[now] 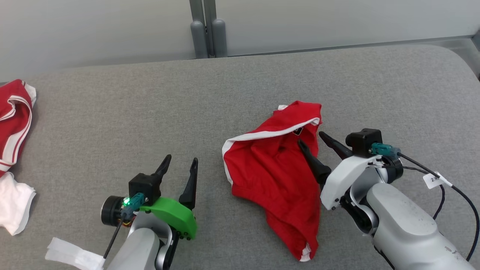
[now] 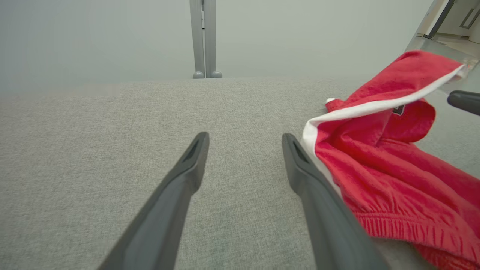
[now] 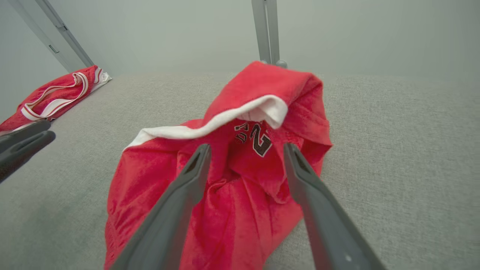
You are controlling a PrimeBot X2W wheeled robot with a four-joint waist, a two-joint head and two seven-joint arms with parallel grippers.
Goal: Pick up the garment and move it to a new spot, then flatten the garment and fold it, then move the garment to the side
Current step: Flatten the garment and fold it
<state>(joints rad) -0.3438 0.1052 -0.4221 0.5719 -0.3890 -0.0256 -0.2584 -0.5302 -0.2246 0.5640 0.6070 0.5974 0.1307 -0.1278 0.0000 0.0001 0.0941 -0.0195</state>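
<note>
The garment [image 1: 275,168] is a crumpled red pair of shorts with a white stripe, lying on the grey table [image 1: 112,112] right of centre. It also appears in the left wrist view as the garment [image 2: 397,165] and in the right wrist view as the garment [image 3: 232,180], where a dark printed number shows. My right gripper [image 1: 311,138] stands open over the garment's right edge, fingers spread above the cloth and holding nothing; in its wrist view the right gripper [image 3: 246,147] straddles the number. My left gripper [image 1: 180,160] is open over bare table, left of the garment, as the left gripper [image 2: 245,137] view confirms.
Another red garment with white stripes [image 1: 13,120] lies at the table's far left edge, with a white cloth [image 1: 13,204] below it. Two grey posts [image 1: 208,35] stand behind the table's back edge. A white tag [image 1: 71,255] hangs by my right arm.
</note>
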